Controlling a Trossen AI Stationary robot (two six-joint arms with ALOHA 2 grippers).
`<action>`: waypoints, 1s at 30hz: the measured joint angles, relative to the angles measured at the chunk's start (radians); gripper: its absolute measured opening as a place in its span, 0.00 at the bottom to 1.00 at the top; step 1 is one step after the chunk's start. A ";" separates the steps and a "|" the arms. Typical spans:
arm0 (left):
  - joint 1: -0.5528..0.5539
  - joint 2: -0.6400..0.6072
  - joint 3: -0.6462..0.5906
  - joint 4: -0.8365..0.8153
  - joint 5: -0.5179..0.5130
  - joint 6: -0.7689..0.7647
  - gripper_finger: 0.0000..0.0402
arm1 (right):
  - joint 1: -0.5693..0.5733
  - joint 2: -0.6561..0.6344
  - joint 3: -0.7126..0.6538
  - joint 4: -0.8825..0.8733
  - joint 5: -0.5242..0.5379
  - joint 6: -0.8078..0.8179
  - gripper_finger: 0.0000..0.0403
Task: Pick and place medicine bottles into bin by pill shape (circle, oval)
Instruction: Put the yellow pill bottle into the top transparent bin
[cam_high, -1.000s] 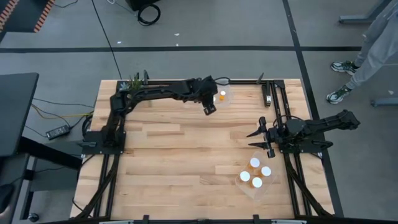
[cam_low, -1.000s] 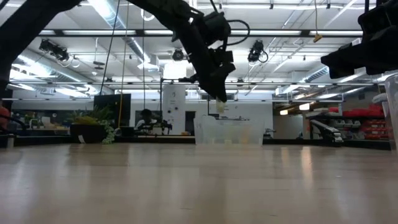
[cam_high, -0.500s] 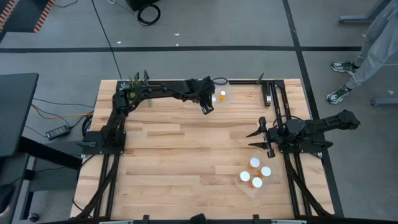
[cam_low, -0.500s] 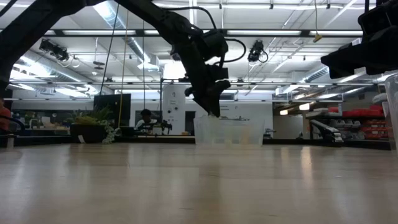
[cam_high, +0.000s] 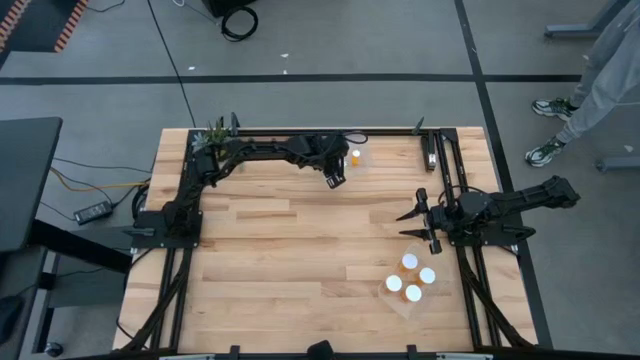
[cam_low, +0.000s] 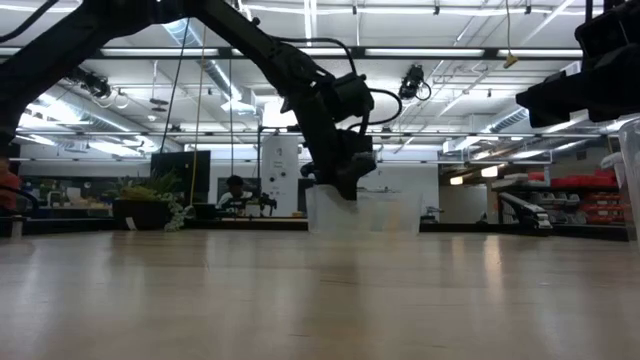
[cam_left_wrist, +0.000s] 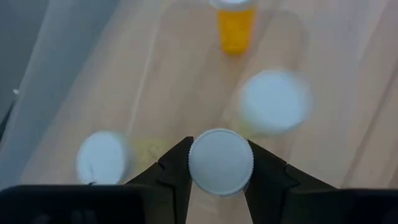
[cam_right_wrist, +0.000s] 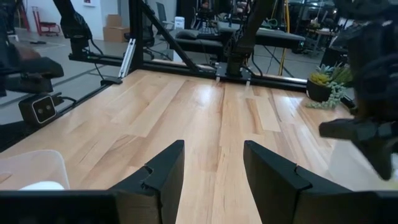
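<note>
A: In the upper middle of the high view, the left gripper (cam_high: 335, 176) is at the clear plastic bin (cam_high: 358, 160); its fingers are closed around a small orange bottle with a round white cap (cam_left_wrist: 221, 162).

B: Lower it between the other white-capped bottles (cam_left_wrist: 273, 101) without knocking them; only then open. At the right middle, the right gripper (cam_high: 418, 224) waits with fingers spread and empty; below it, a second clear bin (cam_high: 398, 302) holds four bottles.

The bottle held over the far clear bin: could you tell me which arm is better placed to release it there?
Left. Its end effector is shut on the bottle at the far clear bin, where other bottles already sit. The right end effector waits open, empty, near the table's right edge.
</note>
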 joint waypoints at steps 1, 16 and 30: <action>0.000 0.002 -0.001 -0.006 0.001 0.000 0.31 | 0.000 -0.001 0.000 0.000 0.000 0.000 0.43; 0.000 0.002 -0.001 0.009 0.000 -0.003 0.31 | 0.000 0.001 0.000 0.000 0.000 0.000 0.43; 0.000 0.002 -0.001 0.010 -0.001 -0.017 0.46 | 0.000 0.001 0.000 0.000 0.000 0.000 0.43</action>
